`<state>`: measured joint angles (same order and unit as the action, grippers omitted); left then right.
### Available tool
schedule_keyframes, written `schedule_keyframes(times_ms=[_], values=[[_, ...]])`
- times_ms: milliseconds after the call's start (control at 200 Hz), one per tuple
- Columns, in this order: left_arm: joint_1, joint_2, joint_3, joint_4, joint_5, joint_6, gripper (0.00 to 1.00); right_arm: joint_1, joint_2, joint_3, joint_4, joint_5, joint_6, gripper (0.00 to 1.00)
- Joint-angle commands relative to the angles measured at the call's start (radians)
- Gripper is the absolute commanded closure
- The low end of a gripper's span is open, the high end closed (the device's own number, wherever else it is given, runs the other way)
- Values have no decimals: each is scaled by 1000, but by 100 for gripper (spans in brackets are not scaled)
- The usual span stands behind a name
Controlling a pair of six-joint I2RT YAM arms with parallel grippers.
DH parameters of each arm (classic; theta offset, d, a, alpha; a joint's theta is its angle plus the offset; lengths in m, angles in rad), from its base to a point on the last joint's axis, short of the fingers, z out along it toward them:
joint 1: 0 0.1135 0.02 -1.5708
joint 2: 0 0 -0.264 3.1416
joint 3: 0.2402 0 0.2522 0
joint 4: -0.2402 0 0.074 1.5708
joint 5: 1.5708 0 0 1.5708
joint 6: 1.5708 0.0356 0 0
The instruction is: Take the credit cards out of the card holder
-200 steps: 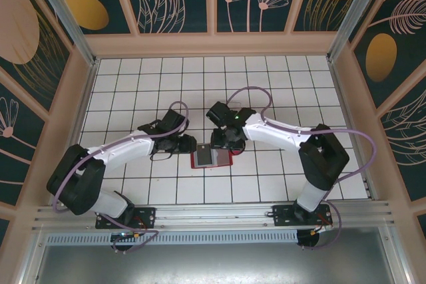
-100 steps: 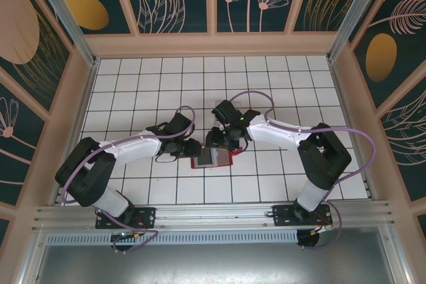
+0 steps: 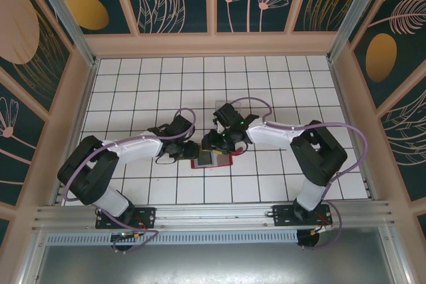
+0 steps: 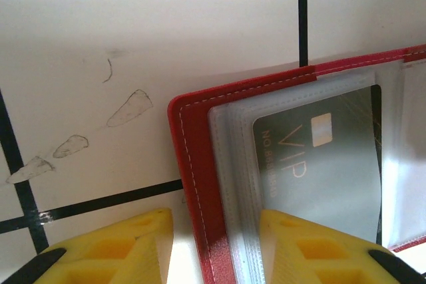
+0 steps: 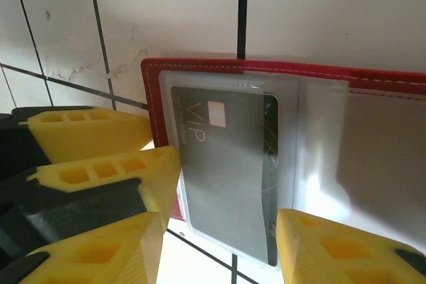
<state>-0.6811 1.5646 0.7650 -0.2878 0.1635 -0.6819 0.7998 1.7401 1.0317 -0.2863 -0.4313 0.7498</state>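
The opened card holder point(image 3: 212, 159) lies flat on the white tiled table point(image 3: 279, 78), with free tiles round its edges. A grey credit card point(image 5: 226, 157) sits in its clear sleeve. Both arms reach low and inward. The left gripper point(image 3: 189, 148) is spread across the holder's left edge, and the right gripper point(image 3: 213, 143) is spread over the card.

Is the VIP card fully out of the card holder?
No, the VIP card lies under the clear sleeve of the open card holder.

Top external looks down from above and behind both bases, far off. Each wrist camera peers past its own yellow fingers point(image 4: 313, 251), very close; both share the card holder point(image 5: 319, 74) ahead
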Motion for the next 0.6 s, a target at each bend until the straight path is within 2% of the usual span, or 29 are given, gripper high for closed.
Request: schedule_keyframes(times_ms=[0,591], values=[[-3,16,-16,-21,-27,12,61,-6,29,-10,36,-35,14,51],[-4,18,-12,-25,-22,22,61,-4,64,2,52,-55,14,52]])
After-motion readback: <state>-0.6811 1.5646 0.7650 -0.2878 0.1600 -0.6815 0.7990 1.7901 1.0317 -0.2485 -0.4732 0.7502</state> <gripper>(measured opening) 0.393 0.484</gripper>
